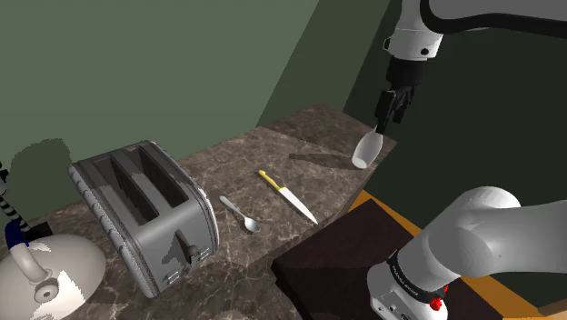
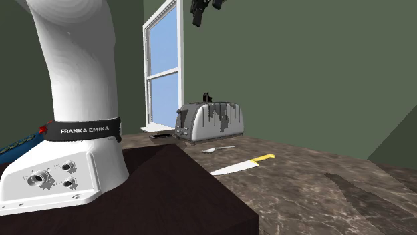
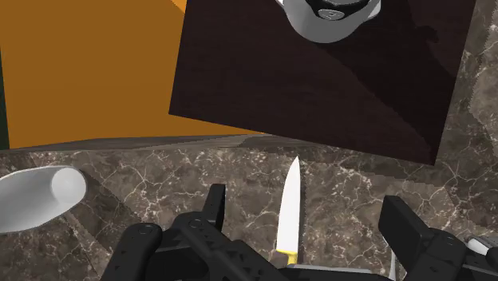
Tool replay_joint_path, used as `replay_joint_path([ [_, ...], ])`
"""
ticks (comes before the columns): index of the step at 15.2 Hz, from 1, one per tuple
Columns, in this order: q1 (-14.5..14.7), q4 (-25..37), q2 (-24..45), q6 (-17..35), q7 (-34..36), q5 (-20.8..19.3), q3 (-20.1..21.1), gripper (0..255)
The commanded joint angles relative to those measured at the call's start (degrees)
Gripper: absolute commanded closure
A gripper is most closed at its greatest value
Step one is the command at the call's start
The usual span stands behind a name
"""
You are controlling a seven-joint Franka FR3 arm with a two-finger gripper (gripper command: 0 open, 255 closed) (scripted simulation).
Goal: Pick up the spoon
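Dark veined stone counter [image 1: 227, 164] beneath green walls, with a window [image 2: 164, 73] at the second exterior view's upper left. Along the counter's edge by the dark stand [image 1: 345, 264], a white bottle [image 1: 367, 149] lying on its side. Above it in the shoulder view, the gripper [image 1: 389, 116] raised high, fingers spread apart, clasping nothing. Mid-frame there, spoon [image 1: 242, 215] flat between toaster [image 1: 145, 214] and yellow-handled knife [image 1: 289, 197], touching neither. White kettle [image 1: 50, 273] at lower left.

Spoon [image 1: 238, 213] between toaster [image 1: 145, 214] and knife [image 1: 289, 197] on counter [image 1: 309, 127]; bottle [image 1: 366, 149] past knife.
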Motion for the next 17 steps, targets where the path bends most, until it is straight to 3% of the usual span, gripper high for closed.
replay_joint_path([
  [1,0.0,0.0,0.0,0.0,0.0,0.0,0.0,0],
  [9,2.5,-6.6,8.5,15.4,3.3,4.7,2.6,0],
  [17,5.3,-8.2,22.0,31.2,5.7,8.9,5.5,0],
])
